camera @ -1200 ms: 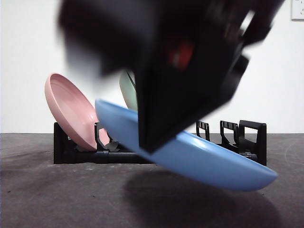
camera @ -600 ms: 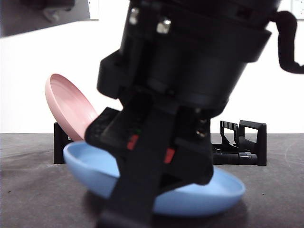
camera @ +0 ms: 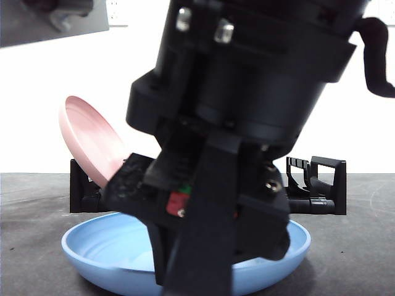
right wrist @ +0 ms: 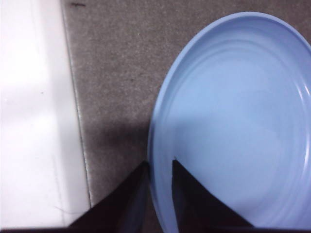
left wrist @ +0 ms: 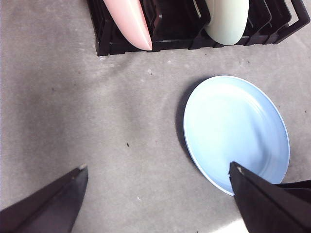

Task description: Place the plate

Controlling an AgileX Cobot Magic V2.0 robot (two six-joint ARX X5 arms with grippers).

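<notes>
A: You get a blown-out white wall (camera: 37,74) in front; the arm (camera: 247,92) fills the frame, dark, backlit, soft up close.

B: Left wrist sharp, even light; soft shadow beside the blue plate (left wrist: 235,131). Right wrist slightly blurry, with an overexposed white strip (right wrist: 34,107).

A pink plate (left wrist: 129,22) and a pale green plate (left wrist: 226,19) stand (tilted) in the black rack (left wrist: 175,41).
</notes>
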